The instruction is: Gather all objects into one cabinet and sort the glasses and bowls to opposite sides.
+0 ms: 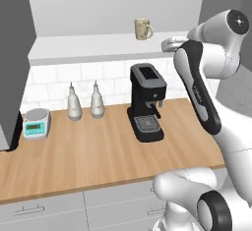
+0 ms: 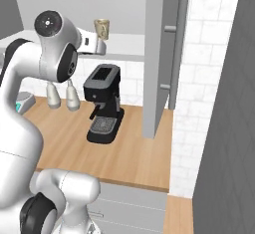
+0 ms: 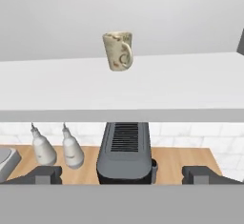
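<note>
Wood-grain counter (image 1: pixel 88 151), warm tan, smooth and flat, with pale grey drawer fronts (image 1: pixel 59 208) and thin bar handles under its front edge. All places below are given from the coffee machine.

Cabinet (image 1: pixel 98 45): open wall recess above the coffee machine. Long matt white shelf board, pale grey back wall, darker grey side panel at the left end in the left base view. In the right base view a tall grey door panel (image 2: pixel 154 58) with a long bar handle stands to the right of the machine.

Backsplash (image 1: pixel 108 82): glossy white rectangular tiles, behind the machine, between counter and shelf.

Coffee machine (image 1: pixel 145 102): boxy, matt black body with a dark grey top and a ribbed metal drip grid at its foot. Upright on the counter against the tiles.

Scale (image 1: pixel 36 123): low, rounded, silver-grey platform on a teal-fronted base; on the counter well to the left of the machine.

Bottles (image 1: pixel 84 102): two, off-white, pear-shaped with thin pointed spouts; side by side on the counter between the scale and the machine.

Mug (image 3: pixel 117 51): one, cream, speckled glaze, slightly tapered cylinder with a loop handle. Upright on the shelf board, above the machine and towards the back wall, apart from everything else.

Gripper (image 3: pixel 126 174): two small dark blocky fingertips (image 3: pixel 45 174), spread wide with nothing between them. Held level with the shelf's front edge, above the machine, short of the mug and not touching it.
</note>
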